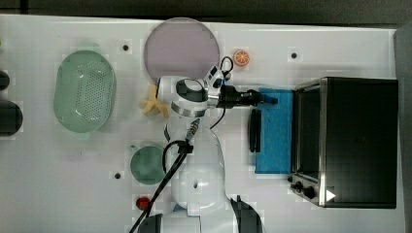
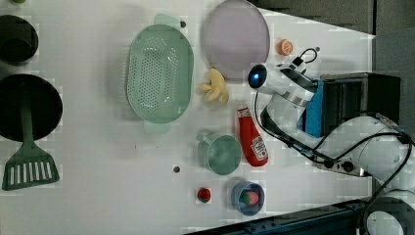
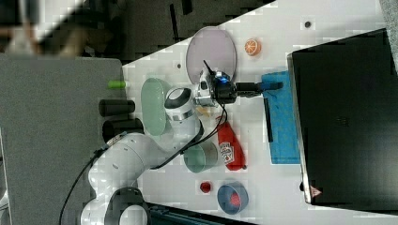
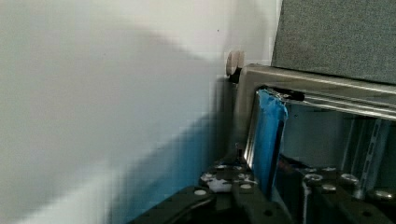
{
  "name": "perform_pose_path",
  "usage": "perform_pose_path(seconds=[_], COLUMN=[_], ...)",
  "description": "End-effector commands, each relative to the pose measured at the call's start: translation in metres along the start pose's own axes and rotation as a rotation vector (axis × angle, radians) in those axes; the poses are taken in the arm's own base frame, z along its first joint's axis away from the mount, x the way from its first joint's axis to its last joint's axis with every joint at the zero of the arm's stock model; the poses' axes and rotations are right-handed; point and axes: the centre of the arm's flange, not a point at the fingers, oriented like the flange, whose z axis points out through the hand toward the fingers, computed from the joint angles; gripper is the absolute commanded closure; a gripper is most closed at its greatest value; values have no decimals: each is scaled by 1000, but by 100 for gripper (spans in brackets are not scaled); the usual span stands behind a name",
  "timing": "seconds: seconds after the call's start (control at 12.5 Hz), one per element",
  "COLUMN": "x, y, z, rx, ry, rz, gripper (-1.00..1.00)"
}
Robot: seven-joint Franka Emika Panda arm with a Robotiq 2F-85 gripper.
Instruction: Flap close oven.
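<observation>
The oven (image 1: 359, 141) is a big black box with a silver front frame at the top view's right. Its blue flap door (image 1: 277, 141) lies folded down flat on the table, and the black bar handle (image 1: 254, 130) runs along the door's free edge. My gripper (image 1: 272, 101) reaches level from the arm to the door's side edge near one corner, as the right view also shows (image 3: 277, 86). In the wrist view the blue door edge (image 4: 268, 135) stands between my fingers (image 4: 233, 184), which press it from both sides.
A purple plate (image 1: 182, 48), an orange slice (image 1: 241, 57), a green colander (image 1: 85, 91) and a banana (image 1: 153, 104) lie behind the arm. A green cup (image 1: 147, 165), a ketchup bottle (image 2: 252, 139) and a blue bowl (image 2: 247, 197) sit near the base.
</observation>
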Motion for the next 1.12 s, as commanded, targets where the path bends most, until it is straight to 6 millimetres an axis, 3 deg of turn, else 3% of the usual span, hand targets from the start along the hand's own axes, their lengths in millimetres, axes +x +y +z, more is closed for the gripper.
perform_pose_path(seconds=[0.08, 0.4, 0.72, 0.88, 1.12], x=[9, -1, -25, -34, -37], y=[34, 115, 202, 230, 252], z=[-4, 12, 60, 88, 113], rx=[91, 350, 655, 764, 893], ry=[-16, -2, 88, 122, 113], rz=[128, 146, 167, 171, 187], gripper=[54, 54, 54, 54, 54])
